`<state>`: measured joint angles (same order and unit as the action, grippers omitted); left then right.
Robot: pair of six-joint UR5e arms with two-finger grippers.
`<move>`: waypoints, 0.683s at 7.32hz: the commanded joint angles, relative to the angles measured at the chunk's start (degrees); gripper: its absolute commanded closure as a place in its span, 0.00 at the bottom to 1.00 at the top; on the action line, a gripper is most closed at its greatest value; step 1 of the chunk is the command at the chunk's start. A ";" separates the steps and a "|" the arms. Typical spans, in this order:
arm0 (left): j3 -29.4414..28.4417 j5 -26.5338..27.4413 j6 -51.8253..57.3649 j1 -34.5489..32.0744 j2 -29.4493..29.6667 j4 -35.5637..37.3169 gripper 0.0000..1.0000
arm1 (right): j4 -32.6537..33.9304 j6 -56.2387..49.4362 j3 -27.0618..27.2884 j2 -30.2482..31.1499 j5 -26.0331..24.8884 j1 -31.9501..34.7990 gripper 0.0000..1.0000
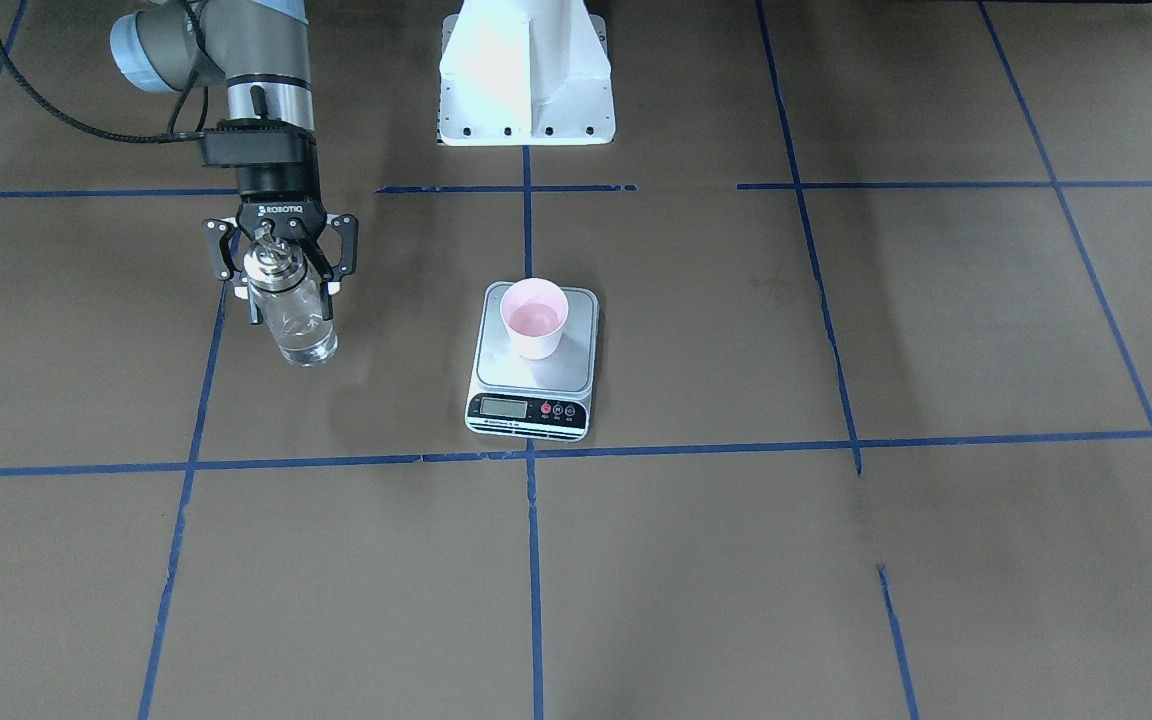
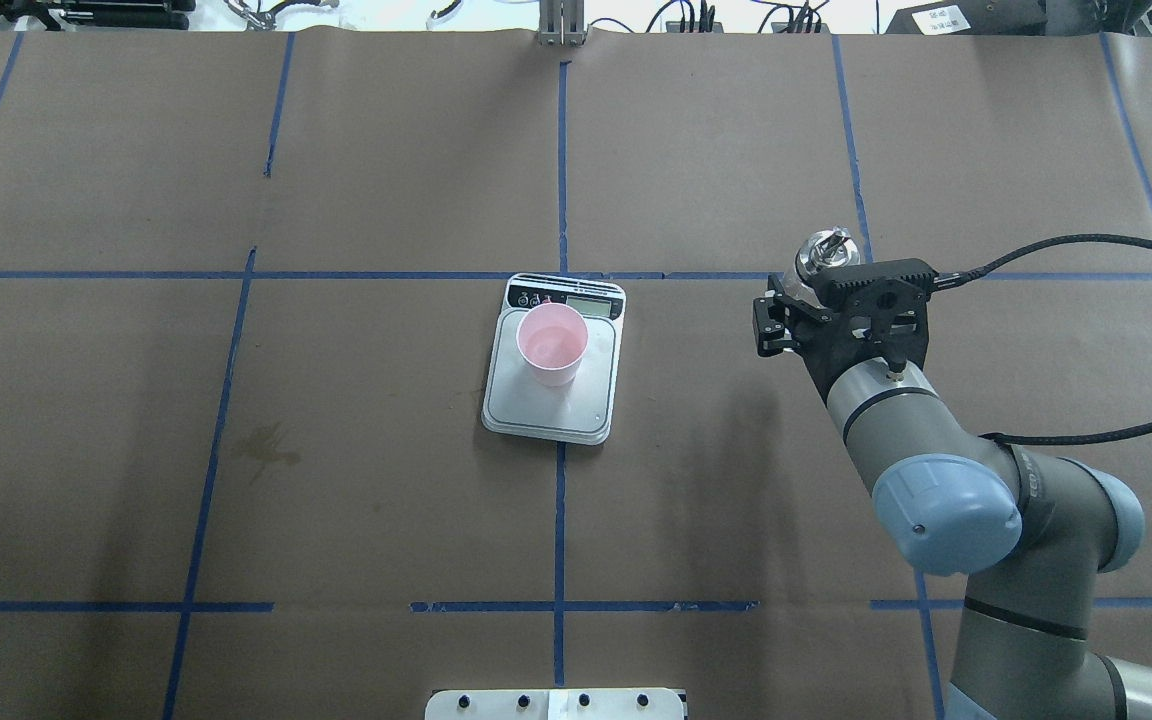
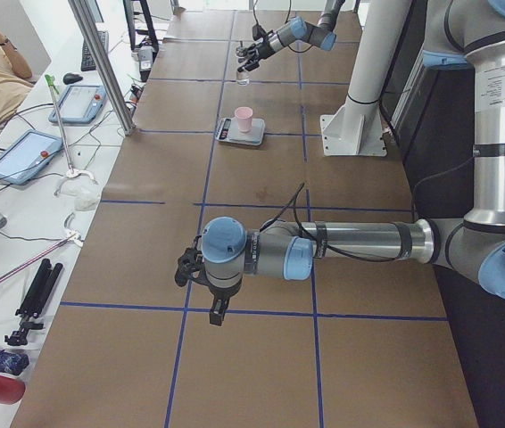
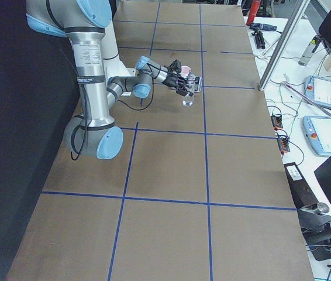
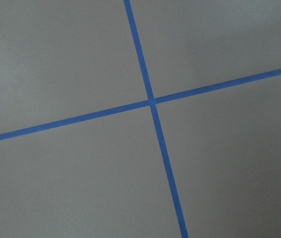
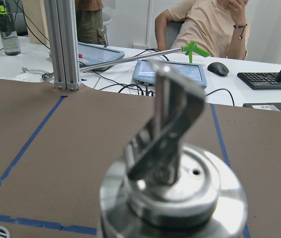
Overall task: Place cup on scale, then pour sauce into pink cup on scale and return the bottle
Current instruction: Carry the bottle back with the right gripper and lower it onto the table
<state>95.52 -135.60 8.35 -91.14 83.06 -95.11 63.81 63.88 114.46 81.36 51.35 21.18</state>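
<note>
Claws first. Found right claw [image 1: 288, 295] pinching bottle [image 1: 298, 325] at the shoulder, just under the silver pourer cap [image 1: 269, 258]. Held near upright over the worktop [image 1: 736, 560], well apart from scale [image 1: 576, 350], on the robot's right of it. Base clear of the paper.

Noted a shallow layer of clear sauce [image 1: 308, 348] at the bottle's bottom; level hard to read through the glass.

Overhead view: saw only the cap, with the bottle body hidden behind the black wrist mount [image 2: 871, 310].

Right wrist view: got the cap filling the near field, blurred, with the bottle cut off at the lower edge. Beyond the worktop, saw a seated person [image 6: 205, 22], cropped at the top.

Found cup [image 1: 534, 318] upright on the scale platform, inside its edges. Inside pink; could not make out any liquid in it. Display [image 1: 503, 407] too small to read.

Saw left claw [image 3: 184, 267] only small, in the left side view, high over the near end of the worktop, well apart from cup, scale and bottle. Spread wide.

Left wrist view: nothing but brown paper and crossing blue tape [image 5: 152, 102].
</note>
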 commanded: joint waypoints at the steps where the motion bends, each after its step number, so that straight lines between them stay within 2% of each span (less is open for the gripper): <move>1: 1.84 0.42 0.61 0.00 -0.88 6.15 0.00 | 0.00 0.02 0.24 0.99 2.44 1.14 1.00; 4: 2.03 0.34 0.61 0.18 -0.09 5.37 0.00 | -1.31 1.59 -0.03 2.48 2.53 1.05 1.00; 5: 1.95 0.16 0.61 0.18 0.09 4.33 0.00 | -4.80 4.56 -0.99 4.58 2.36 0.97 1.00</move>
<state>97.49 -135.28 8.96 -90.99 82.89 -89.91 62.03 65.74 114.26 83.88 53.82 22.22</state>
